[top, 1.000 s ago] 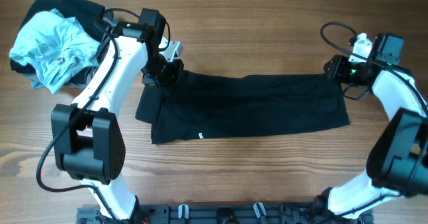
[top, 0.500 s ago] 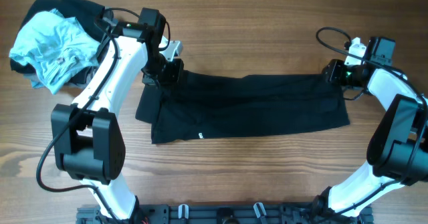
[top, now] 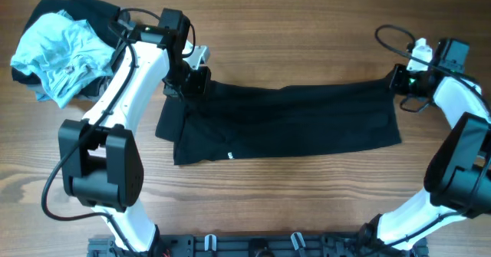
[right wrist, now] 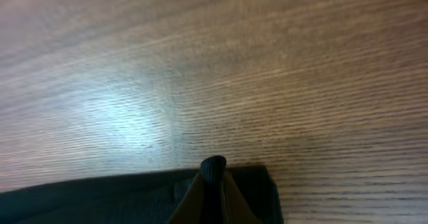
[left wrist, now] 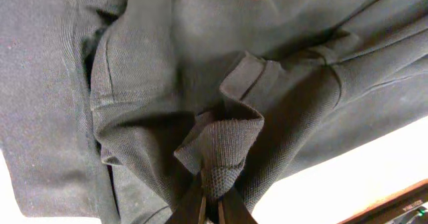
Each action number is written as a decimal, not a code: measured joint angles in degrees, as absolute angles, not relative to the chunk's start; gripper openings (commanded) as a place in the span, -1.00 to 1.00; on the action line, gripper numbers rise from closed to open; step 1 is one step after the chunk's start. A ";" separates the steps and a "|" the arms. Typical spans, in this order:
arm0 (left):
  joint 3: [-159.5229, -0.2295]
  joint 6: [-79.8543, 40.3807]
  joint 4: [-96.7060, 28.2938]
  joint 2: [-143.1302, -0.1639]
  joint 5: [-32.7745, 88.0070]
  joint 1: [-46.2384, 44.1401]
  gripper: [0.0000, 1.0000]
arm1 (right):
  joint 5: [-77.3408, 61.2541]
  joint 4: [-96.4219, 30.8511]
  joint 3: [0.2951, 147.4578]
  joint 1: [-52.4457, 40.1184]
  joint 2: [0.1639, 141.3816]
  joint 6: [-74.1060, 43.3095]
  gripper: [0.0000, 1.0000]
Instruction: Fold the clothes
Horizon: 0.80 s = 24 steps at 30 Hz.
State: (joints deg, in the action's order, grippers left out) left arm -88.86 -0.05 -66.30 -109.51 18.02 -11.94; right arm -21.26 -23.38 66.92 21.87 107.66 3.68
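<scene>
A black garment (top: 284,123) lies spread lengthwise across the middle of the wooden table. My left gripper (top: 192,84) is shut on a pinched fold of the black garment (left wrist: 217,147) at its far left corner. My right gripper (top: 397,79) is shut on the far right corner, where a small ridge of the black cloth (right wrist: 212,165) stands up between the fingers. That corner now rises slightly toward the gripper. The rest of the garment lies flat, except for the left end, which is held up with a wrinkled flap.
A pile of other clothes, a light blue piece (top: 61,54) on top of dark ones (top: 88,11), sits at the far left corner. Bare wooden table (top: 307,203) surrounds the garment. Cables loop near the right arm (top: 387,38).
My right gripper has closed on the garment's far right corner and moved slightly right, pulling that corner up and outward. The left arm has not moved.
</scene>
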 measured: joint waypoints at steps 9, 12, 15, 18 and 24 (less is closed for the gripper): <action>-88.86 -0.05 -71.92 -105.10 18.13 -11.94 -0.92 | -21.65 -36.97 67.40 21.85 101.73 1.54 -0.91; -88.55 -0.05 -73.19 -105.10 18.11 -11.94 -0.92 | -16.01 -43.03 67.66 21.85 99.63 -1.65 -0.92; -86.72 -0.03 -73.28 -105.08 18.09 -11.94 -0.92 | -11.18 -46.92 67.66 21.85 99.63 -4.80 -0.91; -84.40 -0.03 -72.88 -105.08 18.09 -11.94 -0.90 | -8.84 -48.62 67.66 21.85 99.63 -6.42 -0.86; -79.90 0.34 -72.51 -105.08 18.04 -11.94 -0.22 | -7.38 -48.82 67.66 21.85 99.63 -7.51 -0.56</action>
